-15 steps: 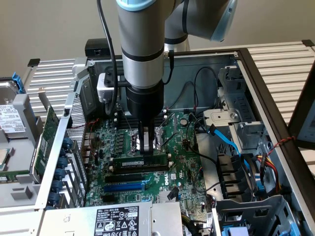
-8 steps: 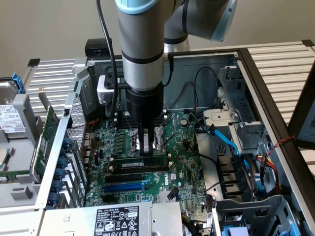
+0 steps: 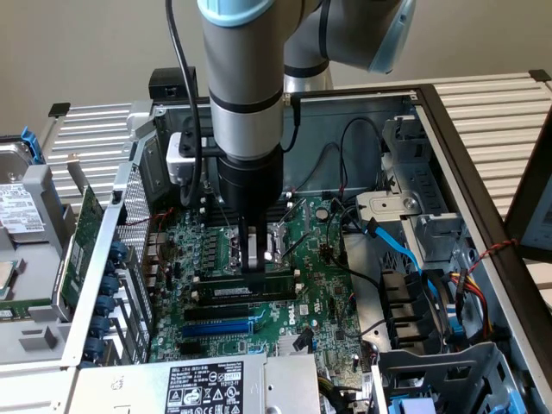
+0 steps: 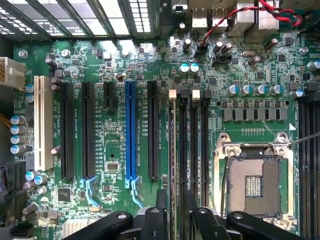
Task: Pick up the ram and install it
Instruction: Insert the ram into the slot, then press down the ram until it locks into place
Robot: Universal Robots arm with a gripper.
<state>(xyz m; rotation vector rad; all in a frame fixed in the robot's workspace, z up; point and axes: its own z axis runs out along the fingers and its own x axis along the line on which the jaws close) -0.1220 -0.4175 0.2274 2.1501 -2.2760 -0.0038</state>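
The ram point(image 3: 233, 291) stands on edge in one of the long black memory slots on the green motherboard point(image 3: 319, 285), in the middle of the open computer case. My gripper point(image 3: 254, 269) comes straight down onto the ram's top edge near its middle, and the fingers look open around the ram. In the wrist view the ram point(image 4: 173, 150) is a thin dark strip seen edge-on along the slot with a white latch. It runs between my two dark fingers point(image 4: 161, 200), where the gripper point(image 4: 174, 196) meets it.
The open CPU socket point(image 4: 255, 185) lies just beside the memory slots. A blue expansion slot point(image 4: 130, 130) and black slots lie on the other side. A green expansion card point(image 3: 86, 224) leans outside the case on the exterior view's left. Blue cables point(image 3: 401, 250) and drive bays crowd the right. The power supply point(image 3: 207, 384) sits in front.
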